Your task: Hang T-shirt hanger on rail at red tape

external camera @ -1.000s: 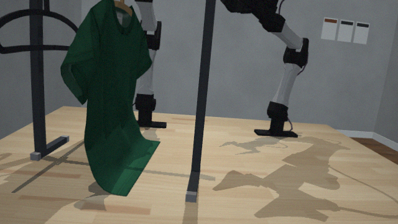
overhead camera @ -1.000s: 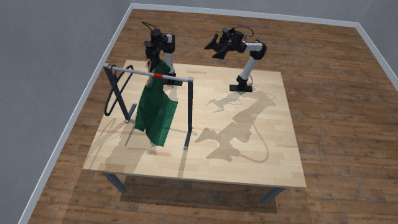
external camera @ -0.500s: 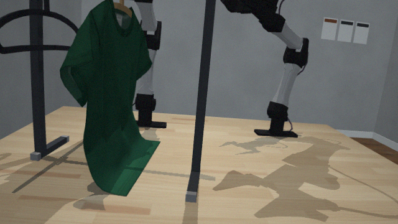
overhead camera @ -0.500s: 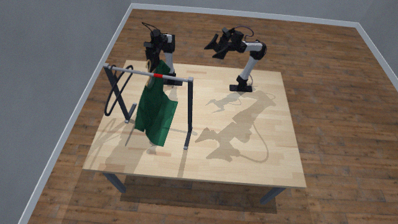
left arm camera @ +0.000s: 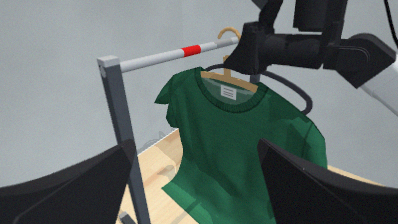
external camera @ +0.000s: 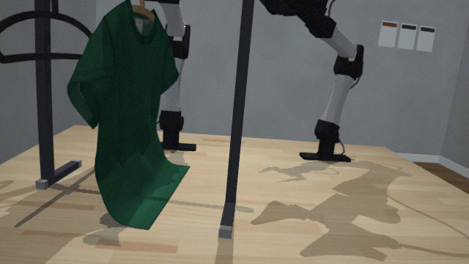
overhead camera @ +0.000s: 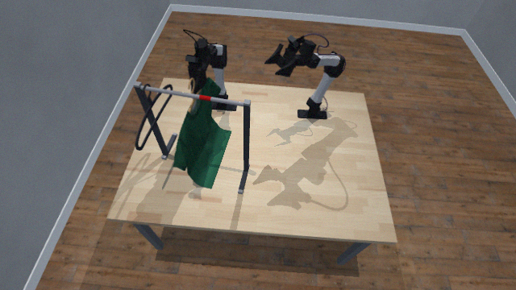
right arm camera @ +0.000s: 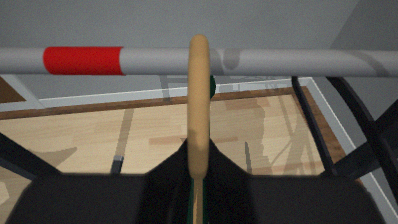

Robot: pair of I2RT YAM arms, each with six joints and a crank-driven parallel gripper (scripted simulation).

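Top view: what's at the far left?

"A black hanger [overhead camera: 139,147] [external camera: 69,56] [left arm camera: 307,102] [right arm camera: 367,120] on the rail [overhead camera: 173,93] [left arm camera: 150,62] [right arm camera: 300,62], near the end post."

And next?

"The right gripper [overhead camera: 197,86] [left arm camera: 224,64] [right arm camera: 198,137], its fingers pinching the wooden hanger [overhead camera: 191,106] [external camera: 143,12] [left arm camera: 229,80] [right arm camera: 198,100] just below the hook. The green T-shirt [overhead camera: 201,137] [external camera: 128,92] [left arm camera: 225,130] [right arm camera: 213,86] is on that hanger, its lower part slanting out above the table [overhead camera: 322,181] [external camera: 201,249] [left arm camera: 155,165] [right arm camera: 50,135]."

Is the hook on the red tape [overhead camera: 205,97] [left arm camera: 191,50] [right arm camera: 83,60]?

"No. From the top it's left of the tape, between that and the black hanger. The right wrist view shows the hook crossing the rail's line at roughly a right angle, with bare rail between it and the tape. Whether it touches the rail, I can't tell."

Further right?

"The rack [overhead camera: 247,137] [external camera: 239,92] [left arm camera: 120,105] [right arm camera: 117,164] has its other post there, standing upright on its foot. Past it, well apart from the shirt, the left gripper [overhead camera: 272,68] [left arm camera: 196,141] is raised, fingers spread wide with nothing between them."

And the collar?

"The left wrist view shows wood across the neck opening, in front of a white label [left arm camera: 228,92]."
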